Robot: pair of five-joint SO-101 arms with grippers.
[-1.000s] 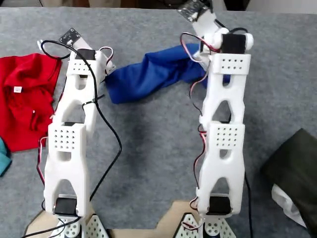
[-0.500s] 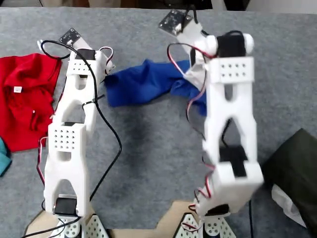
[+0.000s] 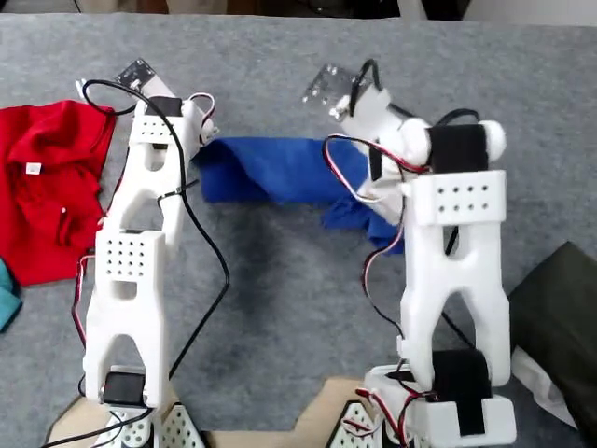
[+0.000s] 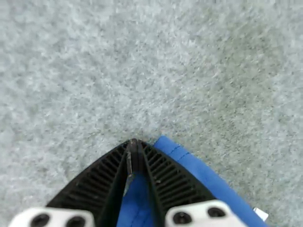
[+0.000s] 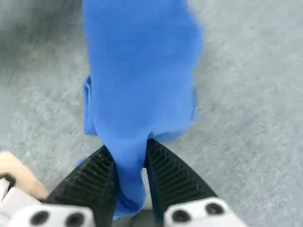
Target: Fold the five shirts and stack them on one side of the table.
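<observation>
The blue shirt (image 3: 270,170) stretches over the middle of the table (image 3: 280,280) (grey and fuzzy). The left gripper (image 4: 134,145) pinches its corner. The right gripper (image 5: 130,153) squeezes its other end.

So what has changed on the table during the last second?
The right gripper, shut on the blue shirt, drew back toward its base, pulling the shirt into a flatter band. The left gripper kept its hold on the other end, and the red shirt stayed put.
</observation>
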